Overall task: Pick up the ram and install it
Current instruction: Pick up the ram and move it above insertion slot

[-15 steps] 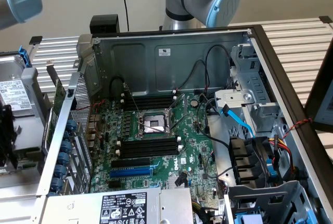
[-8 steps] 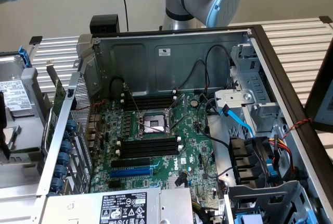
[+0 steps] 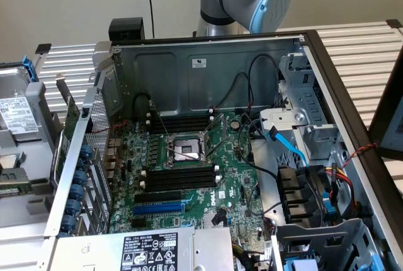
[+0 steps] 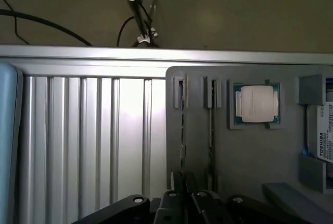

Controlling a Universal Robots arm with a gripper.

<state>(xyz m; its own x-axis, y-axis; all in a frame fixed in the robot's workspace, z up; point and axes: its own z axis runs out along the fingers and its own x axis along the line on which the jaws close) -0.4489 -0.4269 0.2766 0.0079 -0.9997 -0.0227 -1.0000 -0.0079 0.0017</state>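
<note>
My claw pinched nearly closed, seemingly on ram, edge-on in tray slot farther from CPU. Lift straight, no twist; hold stick square for slots, exterior view centre.

Exterior view: bright, even light, soft shadow inside the case. Wrist view: dim, with glare streaking the ribbed worktop.
</note>
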